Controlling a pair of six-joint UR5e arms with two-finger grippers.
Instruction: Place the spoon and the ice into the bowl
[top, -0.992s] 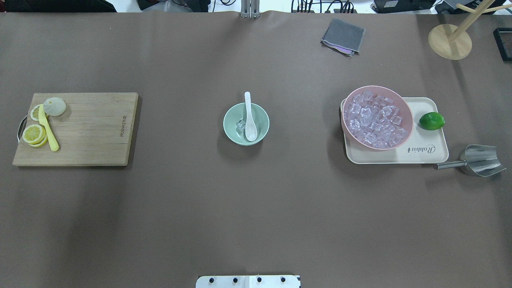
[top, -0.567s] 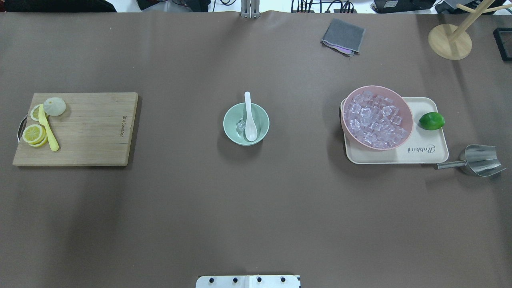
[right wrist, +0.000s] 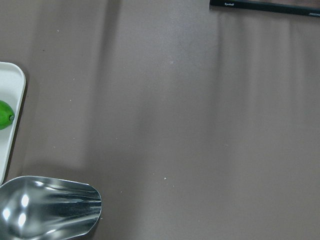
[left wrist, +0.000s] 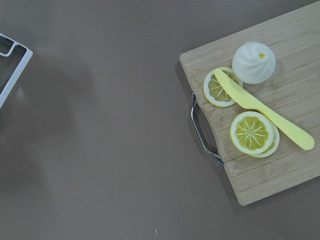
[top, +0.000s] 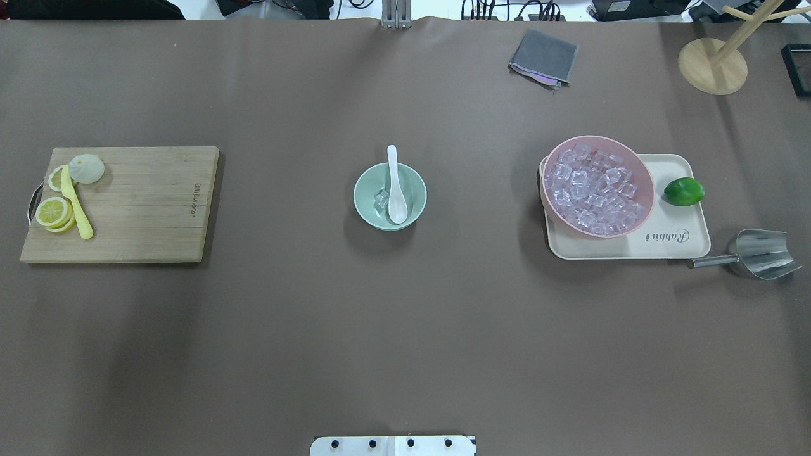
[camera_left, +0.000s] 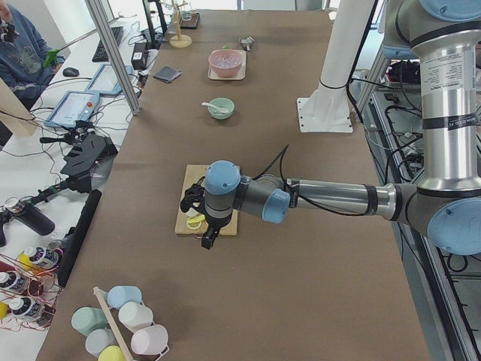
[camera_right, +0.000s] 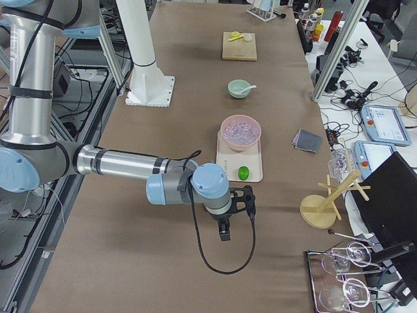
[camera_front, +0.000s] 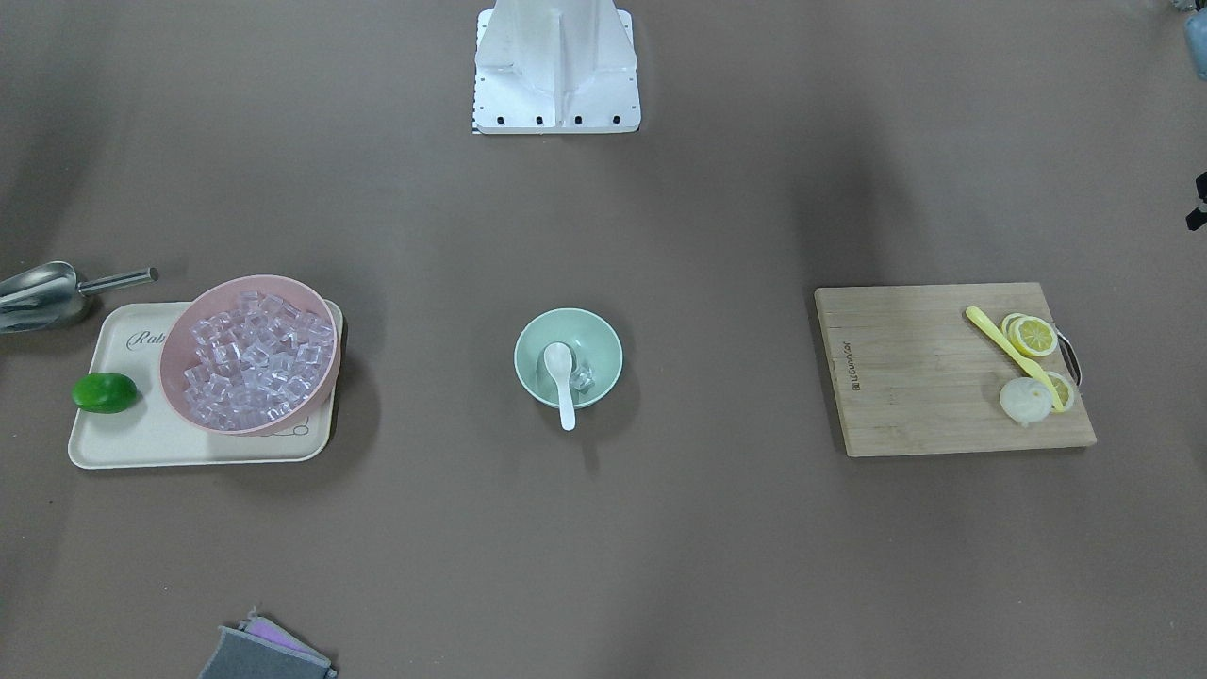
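Observation:
The mint-green bowl (top: pixel 359 190) stands at the table's middle. The white spoon (top: pixel 396 201) lies in it, scoop down, with its handle resting over the far rim. One clear ice cube (top: pixel 381 200) lies in the bowl beside the scoop. The front-facing view shows the same bowl (camera_front: pixel 528 344), spoon (camera_front: pixel 564 379) and ice cube (camera_front: pixel 585 379). My left gripper (camera_left: pixel 206 239) hangs above the cutting board's outer end. My right gripper (camera_right: pixel 224 233) hangs past the tray, over the table's right end. Both show only in the side views, and both are open.
A pink bowl (top: pixel 595 187) full of ice sits on a cream tray (top: pixel 671 244) with a lime (top: pixel 683 191). A metal scoop (top: pixel 760 254) lies right of the tray. A cutting board (top: pixel 146 209) with lemon slices and a yellow knife (top: pixel 76 202) lies at the left. A grey cloth (top: pixel 543 58) lies at the far side.

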